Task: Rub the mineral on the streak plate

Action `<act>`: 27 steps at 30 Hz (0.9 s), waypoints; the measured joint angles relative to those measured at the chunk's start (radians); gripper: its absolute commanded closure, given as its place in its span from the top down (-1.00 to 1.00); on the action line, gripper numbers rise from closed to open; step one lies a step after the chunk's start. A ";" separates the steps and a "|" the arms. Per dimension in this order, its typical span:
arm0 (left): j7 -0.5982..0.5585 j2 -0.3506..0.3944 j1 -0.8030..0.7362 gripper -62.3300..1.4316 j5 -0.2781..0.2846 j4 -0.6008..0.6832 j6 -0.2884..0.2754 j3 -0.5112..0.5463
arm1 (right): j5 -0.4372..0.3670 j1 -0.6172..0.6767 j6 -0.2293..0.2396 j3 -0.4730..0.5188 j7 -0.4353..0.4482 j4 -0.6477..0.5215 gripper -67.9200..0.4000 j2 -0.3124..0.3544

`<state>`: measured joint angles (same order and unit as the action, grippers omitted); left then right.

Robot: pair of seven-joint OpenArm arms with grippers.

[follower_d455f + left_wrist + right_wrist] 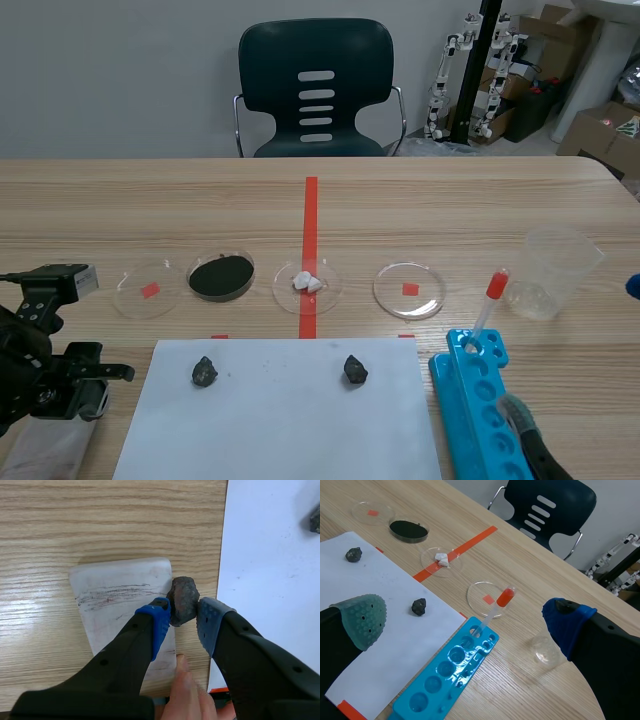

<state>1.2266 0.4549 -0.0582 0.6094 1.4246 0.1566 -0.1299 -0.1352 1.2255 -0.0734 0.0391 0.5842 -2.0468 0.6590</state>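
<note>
Your mineral [183, 600]: dark lump, clenched between blue pads of left gripper [182, 616], at edge of streak plate [115, 600] nearest paper sheet [270, 550]. Can't tell whether it touches.
Plate: white, under and ahead of one finger, grey and reddish scratch marks across it.
Person's fingertip [182, 685] between fingers, behind mineral.
Your right gripper [465, 617]: released, jaws wide apart. Blue tube rack [445, 680] and dropper [495, 607] lie between them, clear cup [545, 652] beside blue-padded finger.

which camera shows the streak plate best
The left wrist view: the white streak plate lies almost whole under the left gripper and its mineral, streaks plain. The scene view shows only part, under the left arm; the right wrist view misses it.
</note>
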 measured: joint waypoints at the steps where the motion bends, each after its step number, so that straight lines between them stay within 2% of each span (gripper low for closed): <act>1: 0.000 0.000 0.000 -0.63 -0.007 0.000 0.000 0.000 | 0.000 0.000 0.000 0.000 0.000 0.000 1.00 0.000; 4: 0.003 0.000 0.000 -0.63 -0.067 0.000 0.001 0.000 | 0.000 0.000 0.000 0.000 0.000 0.000 1.00 0.000; 11: 0.054 0.000 0.000 -0.63 -0.270 0.000 0.063 0.000 | 0.000 0.000 0.000 0.000 0.000 0.000 1.00 0.000; 12: 0.056 0.000 0.000 -0.63 -0.290 0.000 0.080 0.000 | 0.000 0.000 0.000 0.000 -0.001 0.000 1.00 0.000; 15: 0.056 0.000 0.000 -0.63 -0.328 0.000 0.084 0.000 | 0.000 0.000 0.000 0.000 -0.002 0.000 1.00 0.000; 19: 0.056 0.000 0.000 -0.63 -0.326 0.000 0.084 0.000 | 0.000 0.000 0.000 0.000 -0.002 0.000 1.00 0.000; 21: 0.055 0.001 0.000 -0.63 -0.274 0.000 0.084 0.000 | 0.000 0.000 0.000 0.000 -0.002 0.000 1.00 0.000; 23: 0.048 0.002 0.000 -0.63 -0.187 0.000 0.079 0.000 | 0.000 0.000 0.000 0.000 -0.003 0.000 1.00 0.000; 27: 0.048 0.000 0.000 -0.63 -0.136 0.000 0.059 0.000 | 0.000 0.000 0.000 0.000 -0.004 0.000 1.00 0.000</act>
<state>1.2743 0.4553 -0.0578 0.4732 1.4246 0.2153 -0.1295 -0.1352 1.2255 -0.0734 0.0391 0.5804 -2.0468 0.6590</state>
